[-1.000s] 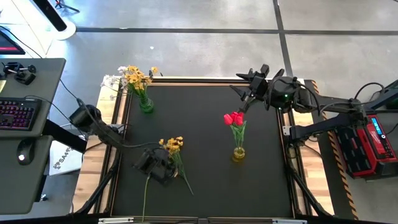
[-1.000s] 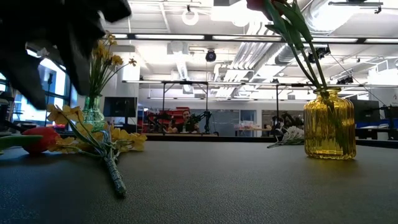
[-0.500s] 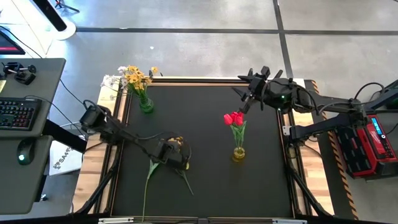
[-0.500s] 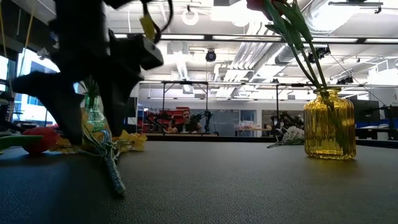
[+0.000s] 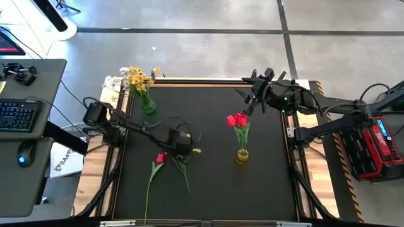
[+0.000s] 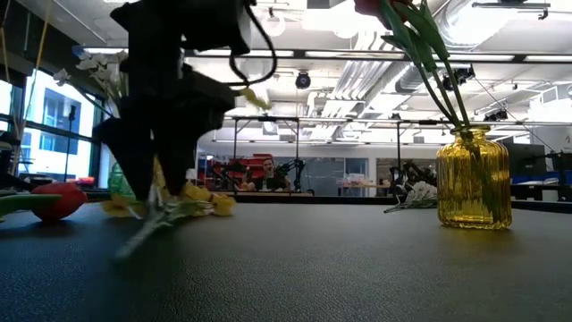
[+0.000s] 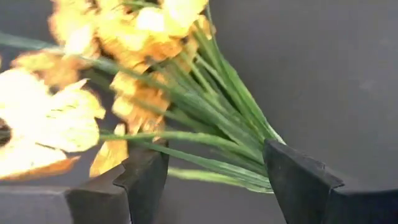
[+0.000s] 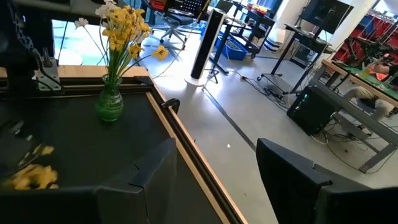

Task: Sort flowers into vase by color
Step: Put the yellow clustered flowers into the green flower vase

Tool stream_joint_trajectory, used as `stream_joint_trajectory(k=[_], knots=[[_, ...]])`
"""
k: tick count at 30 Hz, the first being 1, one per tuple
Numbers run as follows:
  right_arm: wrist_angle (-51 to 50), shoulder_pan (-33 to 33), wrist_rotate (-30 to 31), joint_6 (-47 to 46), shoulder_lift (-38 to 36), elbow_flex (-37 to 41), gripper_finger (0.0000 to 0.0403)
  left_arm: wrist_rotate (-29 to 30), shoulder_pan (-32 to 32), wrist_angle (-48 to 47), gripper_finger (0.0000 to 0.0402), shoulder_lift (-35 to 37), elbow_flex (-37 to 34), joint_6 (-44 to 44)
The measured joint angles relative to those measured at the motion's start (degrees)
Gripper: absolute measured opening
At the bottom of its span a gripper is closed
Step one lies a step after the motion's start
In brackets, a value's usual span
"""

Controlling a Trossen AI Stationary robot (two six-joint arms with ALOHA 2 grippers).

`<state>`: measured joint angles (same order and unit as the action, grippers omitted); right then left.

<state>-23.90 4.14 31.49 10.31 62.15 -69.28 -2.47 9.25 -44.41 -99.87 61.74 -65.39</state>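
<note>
A loose bunch of yellow flowers (image 5: 184,165) lies flat on the black mat at the near left. My left gripper (image 5: 178,146) points down over it, open, with its fingers on either side of the green stems (image 7: 214,134) just below the blossoms. A single red tulip (image 5: 159,157) lies beside it toward the left, its stem running to the near edge. A green vase (image 5: 148,106) at the far left holds yellow flowers. An amber vase (image 5: 242,155) right of centre holds red tulips. My right gripper (image 5: 248,96) waits open, raised at the far right. My left gripper comes from above, its open fingers across the yellow bunch's stems right below the blossoms. One fingertip (image 7: 146,171) lies against the outermost stems (image 7: 186,158); the other (image 7: 283,162) stands where the stems gather. The bunch lies flat on the mat.
A sprig of white blossoms (image 5: 112,82) stands in the green vase at the mat's far left corner. A wooden rim (image 5: 189,81) frames the mat. A desk with a keyboard (image 5: 16,116) stands off the table's left side. Bare mat lies along the near edge and between the vases.
My left gripper has travelled from the near left toward the table's middle, rolling its wrist, and has come down astride the yellow bunch. The bunch has swung round a little on the mat. The red tulip, earlier under the arm, now shows and has stayed put.
</note>
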Motion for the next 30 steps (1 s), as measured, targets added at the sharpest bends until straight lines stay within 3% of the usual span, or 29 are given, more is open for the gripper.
stream_joint_trajectory(k=[4,14,22,30], knots=[[0.1,0.0,0.0,0.0,0.0,0.0,0.0206,1.0,0.7,-2.2,0.0245,2.6,0.0,-3.8],[0.1,0.0,0.0,-1.2,0.0,0.0,0.0206,3.6,13.2,-0.3,0.0245,2.3,1.9,-25.9],[0.0,0.0,0.0,-1.1,0.0,0.0,0.0206,10.6,11.5,1.2,0.0245,-2.4,1.8,-23.1],[-0.7,0.0,-0.2,-1.4,0.0,0.0,0.0206,6.3,6.9,1.3,0.0245,-5.7,1.9,-15.1]])
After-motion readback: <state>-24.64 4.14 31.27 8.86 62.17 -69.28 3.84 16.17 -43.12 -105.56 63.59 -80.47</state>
